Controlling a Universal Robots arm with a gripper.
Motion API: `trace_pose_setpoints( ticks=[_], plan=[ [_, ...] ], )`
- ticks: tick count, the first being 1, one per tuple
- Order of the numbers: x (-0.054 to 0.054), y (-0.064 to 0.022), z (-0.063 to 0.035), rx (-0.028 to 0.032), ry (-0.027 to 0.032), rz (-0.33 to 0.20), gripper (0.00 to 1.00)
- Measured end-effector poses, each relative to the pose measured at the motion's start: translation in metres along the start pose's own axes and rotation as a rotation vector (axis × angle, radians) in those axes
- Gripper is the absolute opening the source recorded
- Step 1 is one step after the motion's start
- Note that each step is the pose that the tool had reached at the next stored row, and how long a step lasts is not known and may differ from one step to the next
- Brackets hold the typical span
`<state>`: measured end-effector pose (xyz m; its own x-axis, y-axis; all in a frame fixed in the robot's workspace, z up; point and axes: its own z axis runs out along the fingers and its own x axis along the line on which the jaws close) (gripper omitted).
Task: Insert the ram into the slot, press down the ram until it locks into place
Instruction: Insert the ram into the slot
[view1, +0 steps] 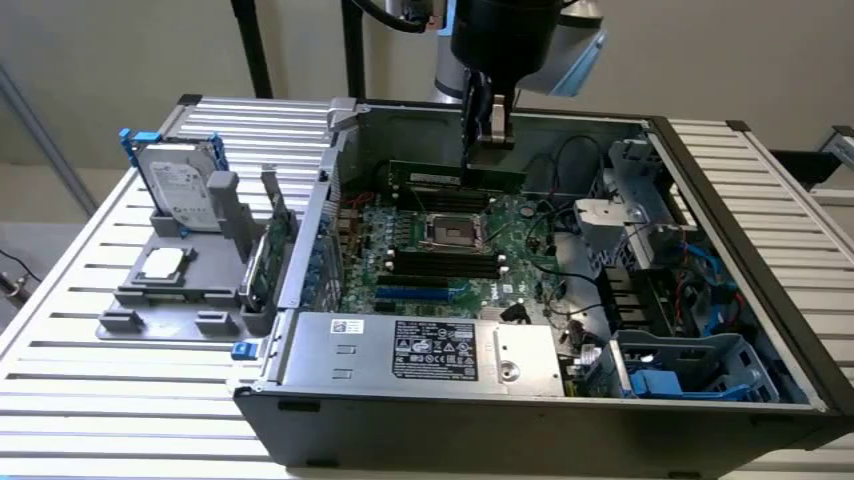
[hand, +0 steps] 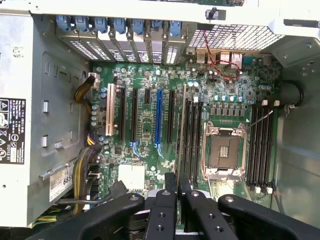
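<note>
Clamped between the fingers of the black metal gripper (view1: 489, 150) (hand: 177, 179): the long, thin green circuit-board ram (view1: 454, 178) (hand: 180, 130), on edge, just beside the square silver processor socket (view1: 445, 232) (hand: 224, 150). Long axis parallel to the long narrow black plastic slot (hand: 192, 135), just socketward of it. Lower edge hidden; contact with the slot impossible to tell.
</note>
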<state>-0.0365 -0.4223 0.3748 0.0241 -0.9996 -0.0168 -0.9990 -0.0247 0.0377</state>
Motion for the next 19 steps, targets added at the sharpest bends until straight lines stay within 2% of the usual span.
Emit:
trace_pose_setpoints(
  ticks=[6, 13, 19],
  plan=[
    [0.000, 0.0000, 0.0008, 0.0001, 0.0002, 0.000, 0.14],
    [0.000, -0.0007, 0.0135, 0.0011, 0.0015, -0.036, 0.14],
    [-0.001, -0.0025, 0.0243, 0.0044, 0.0025, -0.057, 0.14]
  ],
)
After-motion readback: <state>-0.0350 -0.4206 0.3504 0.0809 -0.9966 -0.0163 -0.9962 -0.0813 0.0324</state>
